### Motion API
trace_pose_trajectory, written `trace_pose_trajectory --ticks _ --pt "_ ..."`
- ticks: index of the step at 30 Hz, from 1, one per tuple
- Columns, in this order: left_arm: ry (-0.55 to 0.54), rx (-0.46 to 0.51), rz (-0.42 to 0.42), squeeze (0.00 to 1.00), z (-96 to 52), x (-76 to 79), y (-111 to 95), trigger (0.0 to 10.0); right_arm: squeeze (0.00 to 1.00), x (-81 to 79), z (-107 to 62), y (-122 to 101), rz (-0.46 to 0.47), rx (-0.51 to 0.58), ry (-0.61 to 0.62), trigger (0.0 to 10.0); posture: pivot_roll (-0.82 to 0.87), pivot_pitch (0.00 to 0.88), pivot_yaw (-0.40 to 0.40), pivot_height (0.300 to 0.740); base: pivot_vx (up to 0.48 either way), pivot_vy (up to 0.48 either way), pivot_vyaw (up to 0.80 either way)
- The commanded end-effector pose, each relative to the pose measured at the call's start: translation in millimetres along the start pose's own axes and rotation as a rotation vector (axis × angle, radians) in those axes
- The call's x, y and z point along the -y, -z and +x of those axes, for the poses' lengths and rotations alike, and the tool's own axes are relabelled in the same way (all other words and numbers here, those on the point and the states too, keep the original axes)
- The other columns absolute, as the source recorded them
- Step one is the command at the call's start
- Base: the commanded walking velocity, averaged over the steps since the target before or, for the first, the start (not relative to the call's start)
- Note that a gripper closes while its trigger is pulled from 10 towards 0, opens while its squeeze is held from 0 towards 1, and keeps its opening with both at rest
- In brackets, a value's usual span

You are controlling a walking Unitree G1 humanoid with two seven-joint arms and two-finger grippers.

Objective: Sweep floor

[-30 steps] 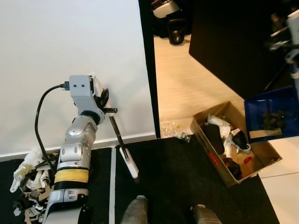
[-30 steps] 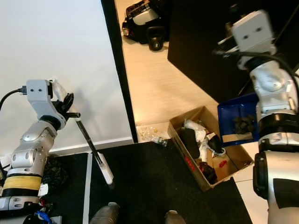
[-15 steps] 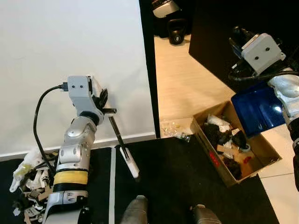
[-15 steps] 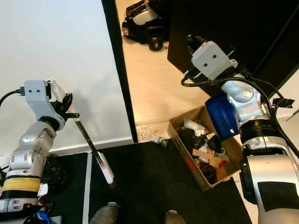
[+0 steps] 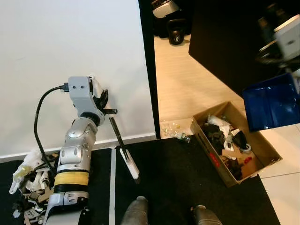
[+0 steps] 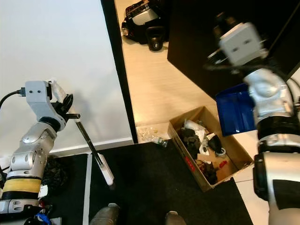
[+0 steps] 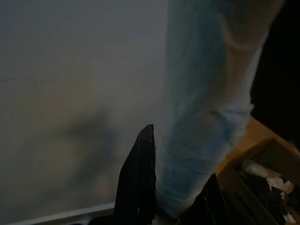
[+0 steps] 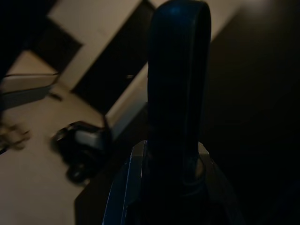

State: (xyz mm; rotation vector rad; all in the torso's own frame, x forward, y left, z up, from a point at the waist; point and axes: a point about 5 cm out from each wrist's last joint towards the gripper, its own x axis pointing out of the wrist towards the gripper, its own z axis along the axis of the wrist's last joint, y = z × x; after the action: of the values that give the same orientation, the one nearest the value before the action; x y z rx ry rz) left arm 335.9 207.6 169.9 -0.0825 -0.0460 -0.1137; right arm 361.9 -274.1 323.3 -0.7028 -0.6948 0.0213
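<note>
1. Here, the left gripper (image 5: pixel 104 99) is raised beside the white wall (image 5: pixel 70 42), its fingers clamped on the upper end of a broom (image 5: pixel 123 147); the thin dark shaft slopes down to the right, and its white lower part ends on the black mat (image 5: pixel 178 187).
2. The right gripper (image 8: pixel 176 154) is held high on the right, closed round the dark handle of a blue dustpan (image 6: pixel 234 115), which hangs tilted above the far right edge of the cardboard box (image 6: pixel 192 166).
3. The box stands open on the right edge of the mat, partly over the pale tiles, and holds dark and white scraps with small red pieces.
4. Crumpled clear wrappers (image 5: pixel 174 129) lie on the wooden floor (image 5: pixel 187 79), just beyond the mat's far edge and beside the box's far left corner.
5. A heap of torn paper and debris (image 5: pixel 30 180) lies at the near left, against the skirting.
6. Open wooden floor runs far between the black door frame (image 5: pixel 149 65) and a dark panel (image 5: pixel 220 42); a kettlebell (image 5: pixel 176 33) stands at its far end.
7. The robot's feet (image 5: pixel 136 212) rest at the mat's near edge.
</note>
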Motion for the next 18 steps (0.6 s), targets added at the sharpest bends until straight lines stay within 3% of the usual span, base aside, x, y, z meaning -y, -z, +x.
trace_pose_trajectory --ticks 1,6,7,8,10,11,13,14,16,18 --pt "0.008 0.012 -0.005 0.00 -0.2 2.8 -0.5 10.0 0.00 19.2 9.3 -22.3 -0.033 0.108 0.058 10.0 0.10 0.166 0.061 0.740 0.000 0.000 0.00" --pt "0.013 0.012 -0.007 0.00 0.9 3.9 0.0 10.0 0.00 30.3 10.4 -28.2 -0.007 0.130 0.107 10.0 0.09 0.163 0.060 0.740 0.000 0.000 0.00" --pt "0.014 0.012 -0.007 0.00 1.1 4.3 0.2 10.0 0.00 31.7 11.2 -28.0 0.063 0.126 0.134 10.0 0.09 0.161 0.059 0.740 0.000 0.000 0.00" --pt "0.014 0.012 -0.007 0.00 1.1 4.3 0.2 10.0 0.00 31.7 11.2 -28.0 0.063 0.126 0.134 10.0 0.09 0.161 0.059 0.740 0.000 0.000 0.00" --pt "0.018 0.012 -0.004 0.00 1.0 5.5 1.3 10.0 0.00 27.3 11.0 -24.9 0.243 0.111 0.179 10.0 0.09 0.157 0.053 0.740 0.000 0.000 0.00" --pt "0.018 0.012 -0.004 0.00 1.0 5.5 1.3 10.0 0.00 27.3 11.0 -24.9 0.243 0.111 0.179 10.0 0.09 0.157 0.053 0.740 0.000 0.000 0.00" --pt "0.018 0.009 0.001 0.00 0.1 5.2 2.8 10.0 0.00 8.6 6.2 -19.0 0.385 0.085 0.185 10.0 0.09 0.156 0.052 0.740 0.000 0.000 0.00" --pt "0.018 0.009 0.001 0.00 0.1 5.2 2.8 10.0 0.00 8.6 6.2 -19.0 0.385 0.085 0.185 10.0 0.09 0.156 0.052 0.740 0.000 0.000 0.00" --pt "0.013 0.004 0.003 0.00 -1.6 3.3 4.3 10.0 0.00 -21.0 -4.0 -11.2 0.479 0.040 0.163 10.0 0.10 0.157 0.050 0.740 0.000 0.000 0.00" --pt "0.011 0.002 0.004 0.00 -2.0 2.6 4.6 10.0 0.00 -29.4 -7.2 -9.1 0.506 0.024 0.156 10.0 0.10 0.157 0.050 0.740 0.000 0.000 0.00"
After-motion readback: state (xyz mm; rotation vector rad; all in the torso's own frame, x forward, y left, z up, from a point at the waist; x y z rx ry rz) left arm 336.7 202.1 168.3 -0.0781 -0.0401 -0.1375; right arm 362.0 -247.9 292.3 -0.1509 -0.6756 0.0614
